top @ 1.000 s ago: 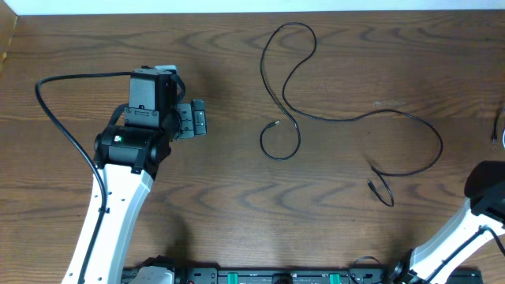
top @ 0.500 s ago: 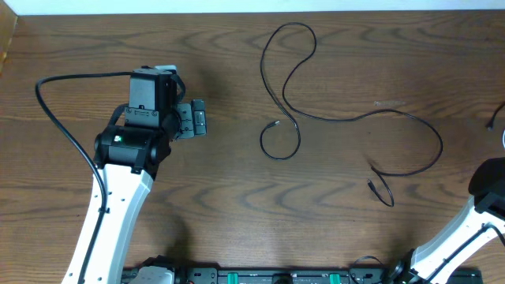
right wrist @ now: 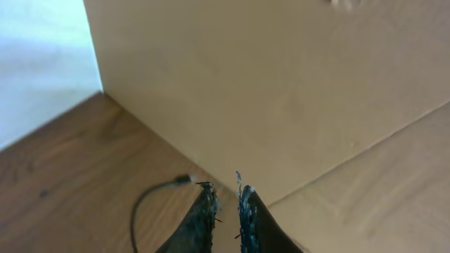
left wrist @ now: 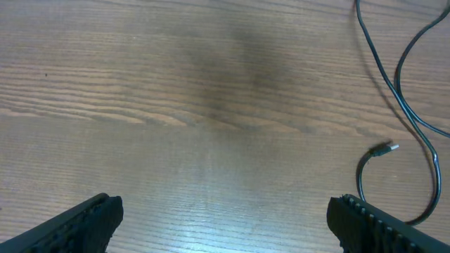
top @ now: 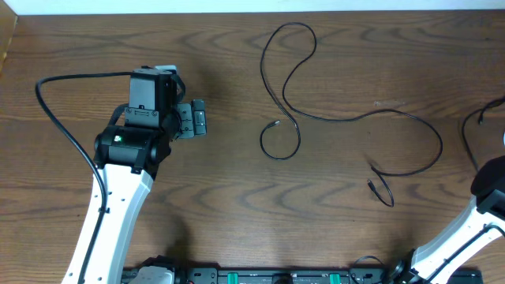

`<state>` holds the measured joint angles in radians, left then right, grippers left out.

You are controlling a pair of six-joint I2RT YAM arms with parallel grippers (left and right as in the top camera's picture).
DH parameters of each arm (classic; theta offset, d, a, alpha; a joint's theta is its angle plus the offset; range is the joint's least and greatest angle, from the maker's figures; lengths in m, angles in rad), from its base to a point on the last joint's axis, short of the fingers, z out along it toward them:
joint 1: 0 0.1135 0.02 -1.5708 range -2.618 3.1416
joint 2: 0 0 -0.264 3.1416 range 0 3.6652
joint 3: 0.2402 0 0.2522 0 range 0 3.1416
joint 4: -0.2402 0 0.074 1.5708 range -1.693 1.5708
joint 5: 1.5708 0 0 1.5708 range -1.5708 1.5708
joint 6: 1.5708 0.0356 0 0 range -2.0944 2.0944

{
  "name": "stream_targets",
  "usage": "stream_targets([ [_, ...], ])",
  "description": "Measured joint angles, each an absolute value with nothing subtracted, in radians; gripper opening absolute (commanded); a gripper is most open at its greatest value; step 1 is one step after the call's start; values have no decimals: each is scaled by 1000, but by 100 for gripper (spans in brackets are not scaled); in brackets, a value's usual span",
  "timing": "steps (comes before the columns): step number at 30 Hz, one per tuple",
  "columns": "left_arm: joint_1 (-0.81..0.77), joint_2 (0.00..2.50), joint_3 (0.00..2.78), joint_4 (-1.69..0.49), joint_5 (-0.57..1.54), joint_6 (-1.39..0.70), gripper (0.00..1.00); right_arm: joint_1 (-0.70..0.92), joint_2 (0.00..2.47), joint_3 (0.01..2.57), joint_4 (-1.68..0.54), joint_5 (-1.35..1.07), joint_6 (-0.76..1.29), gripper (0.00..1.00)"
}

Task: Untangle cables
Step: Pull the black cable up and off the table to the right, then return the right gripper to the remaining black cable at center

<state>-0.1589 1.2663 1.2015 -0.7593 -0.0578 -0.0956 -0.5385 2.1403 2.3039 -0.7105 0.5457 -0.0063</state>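
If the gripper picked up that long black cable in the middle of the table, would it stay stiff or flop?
Probably floppy: the cable lies in loose curves and loops. Likely light, being so thin. Its plug end would probably dangle.

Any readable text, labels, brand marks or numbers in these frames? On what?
No text can be read in any view.
left arm: a green light, no lettering that can be made out.
rail at the table's front edge: any marks are too small to read.
black cable and table: no print visible.
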Motion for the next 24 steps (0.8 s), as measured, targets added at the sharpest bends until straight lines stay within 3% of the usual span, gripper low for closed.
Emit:
stream_targets([
  [9, -159, 1266, 1201, -759, -58, -96, 98, -539, 2140, 2303, -760, 521, -3, 18],
  [11, -159, 1266, 1201, -760, -58, -96, 97, -536, 2140, 2303, -792, 485, -5, 29],
  [14, -159, 1266, 1201, -759, -58, -96, 97, -527, 2140, 2302, -851, 374, -20, 58],
  [16, -159, 1266, 1201, -760, -58, -96, 97, -520, 2140, 2302, -894, 263, -35, 72],
  [23, -159, 1266, 1201, -759, -58, -96, 97, -494, 2140, 2302, -1016, -134, -56, 99],
  [24, -159, 1266, 1201, -760, -58, -96, 97, -487, 2140, 2302, -1034, -178, -64, 99],
])
